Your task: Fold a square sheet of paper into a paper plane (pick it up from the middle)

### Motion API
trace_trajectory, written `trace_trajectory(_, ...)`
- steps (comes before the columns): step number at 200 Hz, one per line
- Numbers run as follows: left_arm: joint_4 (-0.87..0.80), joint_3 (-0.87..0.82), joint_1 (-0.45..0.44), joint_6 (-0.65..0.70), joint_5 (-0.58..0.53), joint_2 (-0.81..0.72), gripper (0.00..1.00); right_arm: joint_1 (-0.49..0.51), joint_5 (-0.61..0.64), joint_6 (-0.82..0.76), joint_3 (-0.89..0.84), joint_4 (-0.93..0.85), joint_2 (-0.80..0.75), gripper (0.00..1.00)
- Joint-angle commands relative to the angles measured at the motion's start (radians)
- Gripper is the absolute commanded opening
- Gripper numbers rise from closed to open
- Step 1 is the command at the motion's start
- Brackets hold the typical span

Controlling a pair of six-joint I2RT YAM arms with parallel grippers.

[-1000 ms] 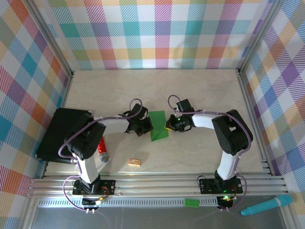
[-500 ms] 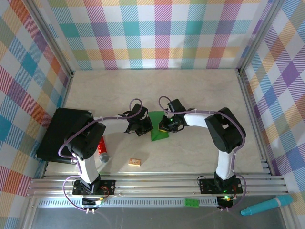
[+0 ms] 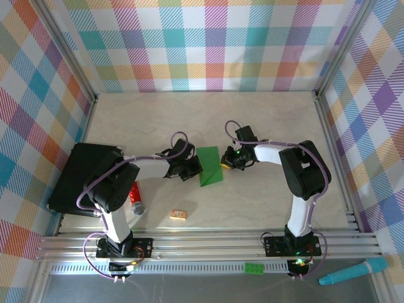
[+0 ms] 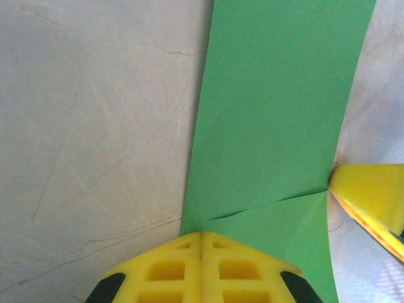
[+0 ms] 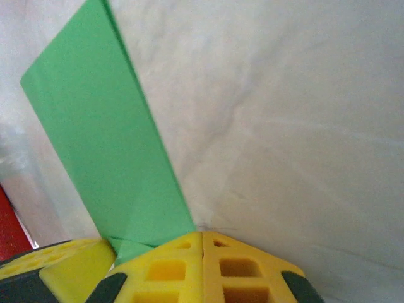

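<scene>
The square sheet of paper (image 3: 210,165) lies flat on the table, bright green, folded into a narrow strip. One near corner is turned over as a flap (image 4: 284,221). My left gripper (image 3: 197,169) is shut, its yellow tips (image 4: 202,235) resting on the strip's left edge at the flap. My right gripper (image 3: 223,165) is shut too, its tips (image 5: 202,235) at the strip's right edge (image 5: 101,139). Neither pair of jaws has paper between them. Each wrist view catches the other gripper's yellow finger (image 4: 369,189) (image 5: 69,268) beside the paper.
A black box (image 3: 85,177) sits at the left wall, with a red cylinder (image 3: 135,196) and a small wooden block (image 3: 178,214) near it. A green brick (image 3: 254,268) and a teal pen (image 3: 353,271) lie outside the front rail. Plaid walls enclose the table.
The right gripper slid left onto the paper half a second ago and is now back at its right edge, with the arm shifted. The left gripper and the paper have stayed put.
</scene>
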Motion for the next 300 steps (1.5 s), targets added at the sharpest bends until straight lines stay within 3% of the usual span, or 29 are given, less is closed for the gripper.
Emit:
trace_trajectory(1, -0.21, -0.058, -0.004, 0.033, -0.071, 0.076, 0.0, -0.011, 0.023, -0.006, -0.028, 0.006, -0.052, 0.03)
trace_trajectory(53, -0.202, -0.027, -0.004, 0.078, -0.037, 0.072, 0.0, 0.107, -0.052, -0.074, 0.005, 0.029, -0.041, 0.04)
trace_trajectory(100, -0.18, -0.028, -0.004, 0.088, -0.014, 0.07, 0.0, 0.126, -0.116, -0.085, 0.034, 0.028, 0.032, 0.03)
trace_trajectory(152, -0.182, 0.011, -0.003, 0.102, 0.001, 0.065, 0.0, 0.126, -0.048, -0.073, -0.056, 0.04, 0.047, 0.03)
trace_trajectory(193, -0.173, 0.074, -0.003, 0.09, 0.011, -0.004, 0.0, 0.129, 0.054, 0.056, -0.165, 0.089, 0.041, 0.03)
trace_trajectory(225, -0.228, 0.095, -0.013, 0.067, -0.054, -0.11, 0.11, 0.139, 0.119, 0.161, -0.195, 0.084, 0.029, 0.03)
trace_trajectory(278, -0.085, 0.011, -0.098, -0.06, 0.009, -0.127, 0.12, 0.14, 0.147, 0.205, -0.188, 0.052, 0.038, 0.03)
trace_trajectory(300, -0.05, 0.016, -0.115, -0.084, 0.025, -0.08, 0.08, 0.14, 0.145, 0.203, -0.187, 0.05, 0.042, 0.03)
